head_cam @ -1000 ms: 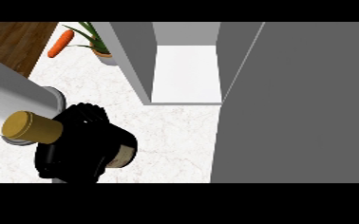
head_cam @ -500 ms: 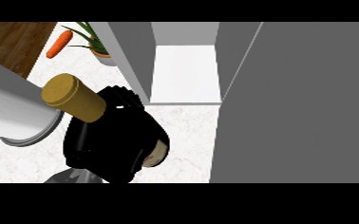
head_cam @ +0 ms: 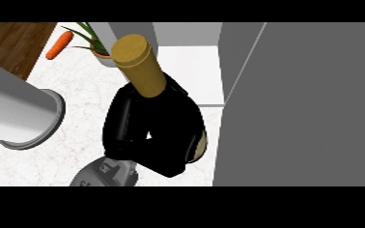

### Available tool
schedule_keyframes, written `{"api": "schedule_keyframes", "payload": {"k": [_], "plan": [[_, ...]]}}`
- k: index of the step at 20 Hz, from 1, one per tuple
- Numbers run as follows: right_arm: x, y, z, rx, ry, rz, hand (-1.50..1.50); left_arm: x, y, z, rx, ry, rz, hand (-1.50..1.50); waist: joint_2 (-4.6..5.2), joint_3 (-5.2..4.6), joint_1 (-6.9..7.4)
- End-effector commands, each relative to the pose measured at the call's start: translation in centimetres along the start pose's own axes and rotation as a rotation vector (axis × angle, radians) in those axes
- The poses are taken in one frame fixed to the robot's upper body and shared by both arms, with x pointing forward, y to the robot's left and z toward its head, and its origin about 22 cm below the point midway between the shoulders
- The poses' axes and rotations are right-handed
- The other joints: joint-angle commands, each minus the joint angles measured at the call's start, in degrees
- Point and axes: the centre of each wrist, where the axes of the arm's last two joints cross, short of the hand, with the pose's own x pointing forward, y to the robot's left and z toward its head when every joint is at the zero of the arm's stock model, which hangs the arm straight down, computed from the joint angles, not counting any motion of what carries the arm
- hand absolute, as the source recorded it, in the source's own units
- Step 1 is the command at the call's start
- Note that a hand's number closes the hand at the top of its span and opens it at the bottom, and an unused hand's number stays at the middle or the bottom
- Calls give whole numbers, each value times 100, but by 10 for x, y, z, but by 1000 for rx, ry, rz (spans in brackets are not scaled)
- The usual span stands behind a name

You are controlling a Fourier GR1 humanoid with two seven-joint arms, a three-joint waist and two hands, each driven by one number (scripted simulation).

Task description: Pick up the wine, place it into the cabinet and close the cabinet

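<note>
- The black hand (head_cam: 153,130) is curled round the dark wine bottle with a tan cork top (head_cam: 139,70), above the white marbled surface (head_cam: 78,96).
- The grey open cabinet door (head_cam: 292,106) stands just beside it on the right.
- An orange carrot (head_cam: 59,45) and a potted green plant (head_cam: 96,46) sit near the surface's far-left corner.

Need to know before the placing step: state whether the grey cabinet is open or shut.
Open. The grey cabinet door stands swung out at the view's right, exposing the white cabinet interior.

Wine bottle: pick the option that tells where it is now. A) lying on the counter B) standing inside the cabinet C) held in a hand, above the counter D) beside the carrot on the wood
C: a black hand curls round the wine bottle, its cork end toward the open cabinet.
</note>
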Motion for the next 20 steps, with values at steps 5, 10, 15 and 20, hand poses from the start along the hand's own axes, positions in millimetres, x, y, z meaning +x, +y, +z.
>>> {"api": "schedule_keyframes", "payload": {"k": [5, 10, 15, 20], "plan": [[5, 7, 19, 26, -35, -44, -150, -10, -15, -25, 40, -5, -45, 150, 6, -2, 7], [21, 5, 23, 46, -44, -19, -150, -6, -44, -25, 55, -19, -84, 150, -5, -2, 9], [23, -1, 28, 40, -56, -17, -150, -19, -38, -44, 86, -22, -116, 150, 6, -2, -29], [20, -3, 19, 30, -54, -24, -150, -25, -35, -48, 102, -1, -64, 150, 10, -2, -22]]}}
